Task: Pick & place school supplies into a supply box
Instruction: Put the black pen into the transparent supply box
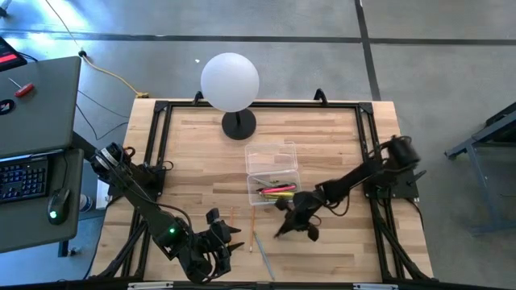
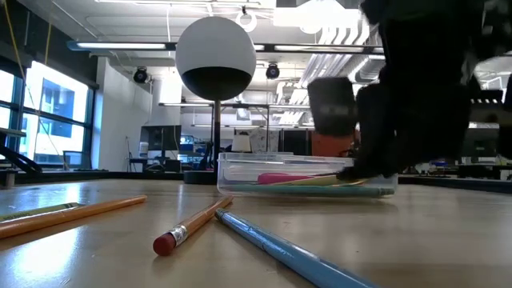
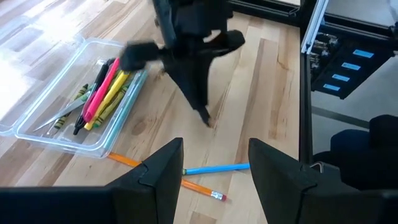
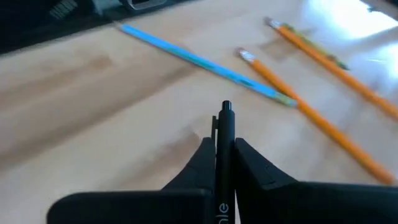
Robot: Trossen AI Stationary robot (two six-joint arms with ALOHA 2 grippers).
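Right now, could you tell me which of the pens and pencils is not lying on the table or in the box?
The black pen, clamped upright in the right tool; the blue pencil and two orange pencils lie on the table.

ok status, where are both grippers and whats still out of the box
Right gripper shut on black pen, beside supply box. Left gripper open, waiting at front edge. Blue pencil, two orange pencils loose on table.

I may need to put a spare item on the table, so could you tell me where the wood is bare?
Bare wood lies left of the supply box, toward the left frame rail, and right of the box, behind the right pincer holding a black pen. The front middle is crowded: an orange pencil, a blue pencil, the left pincer.
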